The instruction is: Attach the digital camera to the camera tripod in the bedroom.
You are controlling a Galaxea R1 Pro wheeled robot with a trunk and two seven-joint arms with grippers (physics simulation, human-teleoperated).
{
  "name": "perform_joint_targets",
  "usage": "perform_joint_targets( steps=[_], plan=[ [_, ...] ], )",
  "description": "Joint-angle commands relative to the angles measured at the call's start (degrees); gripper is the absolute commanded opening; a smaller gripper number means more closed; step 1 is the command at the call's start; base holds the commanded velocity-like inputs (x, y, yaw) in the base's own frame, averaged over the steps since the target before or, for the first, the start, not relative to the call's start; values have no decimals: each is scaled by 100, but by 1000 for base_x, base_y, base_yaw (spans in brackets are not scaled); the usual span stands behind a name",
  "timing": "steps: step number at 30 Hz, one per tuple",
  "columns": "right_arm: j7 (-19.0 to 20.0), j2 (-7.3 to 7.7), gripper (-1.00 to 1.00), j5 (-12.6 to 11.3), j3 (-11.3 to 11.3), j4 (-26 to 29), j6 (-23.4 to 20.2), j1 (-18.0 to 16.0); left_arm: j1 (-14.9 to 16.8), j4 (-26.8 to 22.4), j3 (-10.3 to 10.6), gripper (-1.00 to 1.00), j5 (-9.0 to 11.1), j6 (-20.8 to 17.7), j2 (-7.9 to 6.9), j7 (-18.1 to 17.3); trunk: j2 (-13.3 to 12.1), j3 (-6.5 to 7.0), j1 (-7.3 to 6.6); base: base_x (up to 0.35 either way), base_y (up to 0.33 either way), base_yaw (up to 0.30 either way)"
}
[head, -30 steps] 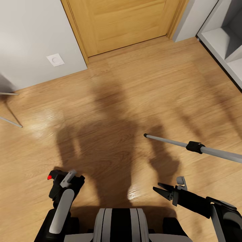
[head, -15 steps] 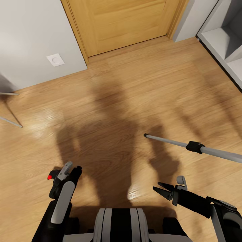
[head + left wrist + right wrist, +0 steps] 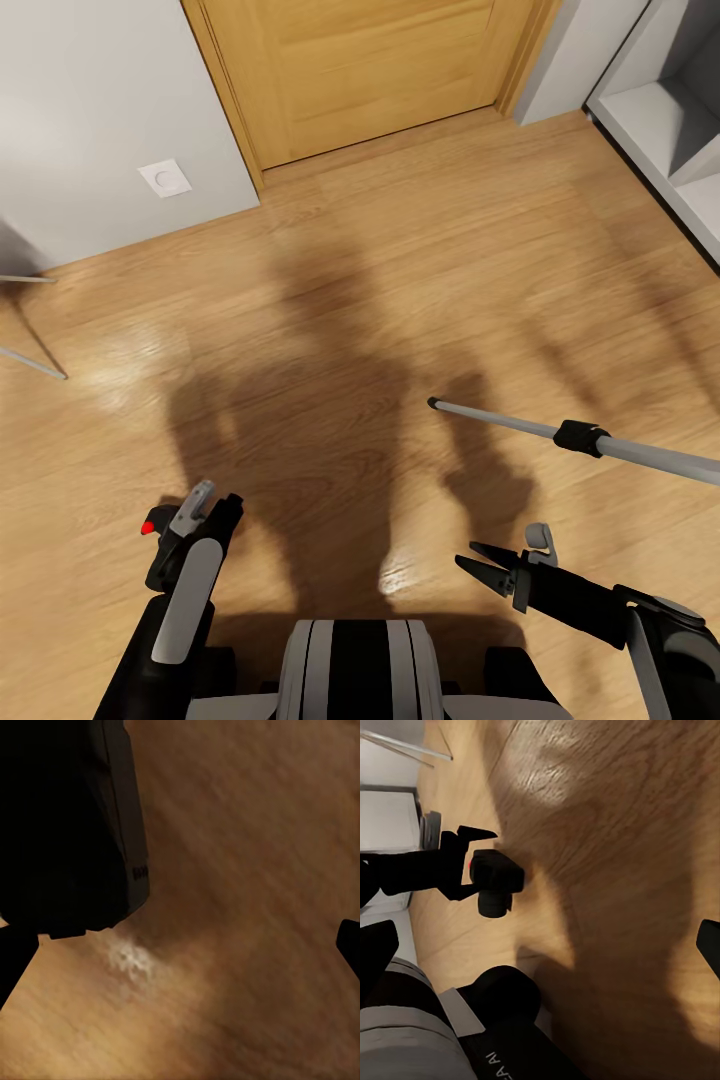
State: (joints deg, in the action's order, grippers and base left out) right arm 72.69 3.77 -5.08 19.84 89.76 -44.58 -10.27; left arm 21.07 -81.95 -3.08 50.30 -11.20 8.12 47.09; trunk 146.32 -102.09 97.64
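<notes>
The digital camera (image 3: pixel 162 555) is a small black box with a red dot, low over the wood floor at the lower left. It also shows in the left wrist view as a black box (image 3: pixel 67 825) and in the right wrist view (image 3: pixel 496 879). My left gripper (image 3: pixel 200 520) (image 3: pixel 180 952) (image 3: pixel 465 862) has its fingers wide apart, and the camera lies against one finger. I cannot tell if the camera rests on the floor. One silver leg of the camera tripod (image 3: pixel 520 424) slants in from the right, with a black joint (image 3: pixel 580 438). My right gripper (image 3: pixel 466 556) (image 3: pixel 540 945) is open with nothing in it.
An oak door (image 3: pixel 370 60) stands ahead in the grey bedroom wall, which has a white wall plate (image 3: pixel 165 178). A white shelf (image 3: pixel 660 120) is at the far right. Thin metal legs (image 3: pixel 30 362) show at the left edge. My trunk (image 3: pixel 355 670) is at the bottom.
One second ago the left gripper stood a little nearer and more to the right. It has since shifted slightly forward. The camera's red dot has stayed in place. The right arm has not moved.
</notes>
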Motion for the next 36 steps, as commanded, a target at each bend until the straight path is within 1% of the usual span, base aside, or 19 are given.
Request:
perform_joint_targets(
  steps=[1, 6, 9, 10, 11, 14, 17, 21, 36],
  plan=[
    [8, 1, 100, -20, 2, -1, -42, -2, 2, -10, -12, 100, 15, -38, 5, 22, 1, -3, -1, 0, 0, 0],
    [2, 1, 100, -20, 2, -1, -42, -2, 2, -7, -37, 100, 4, -25, 5, 41, 1, -3, -1, 0, 0, 0],
    [0, 1, 100, -19, 2, 0, -42, -2, 2, -1, -49, 100, 4, 61, 5, 85, 1, -3, -1, 0, 0, 0],
    [0, 1, 100, -19, 2, 2, -42, -2, 2, 0, -53, 100, 5, 188, 5, 153, 1, -3, -1, 0, 0, 0],
    [-4, 1, 100, -20, 2, 1, -42, -2, 2, -5, -51, 100, 15, 596, 2, 524, 1, -3, -1, 0, 0, 0],
    [-7, 1, 100, -20, 2, 1, -42, -2, 2, -12, -44, 100, 22, 765, -1, 744, 1, -3, -1, 0, 0, 0],
    [-4, 1, 100, -20, 2, 1, -42, -2, 2, -18, -39, 100, 33, 875, -3, 887, 1, -3, -1, 0, 0, 0],
    [3, 1, 100, -19, -4, -2, -42, -2, 2, -19, -44, 100, 40, 949, 1, 973, 1, -3, -1, 0, 0, 0],
    [18, -7, 100, -20, -7, -2, -39, -2, 4, 60, -41, 100, 64, 987, 1, 973, 1, -3, -1, 0, 0, 0]
  ],
)
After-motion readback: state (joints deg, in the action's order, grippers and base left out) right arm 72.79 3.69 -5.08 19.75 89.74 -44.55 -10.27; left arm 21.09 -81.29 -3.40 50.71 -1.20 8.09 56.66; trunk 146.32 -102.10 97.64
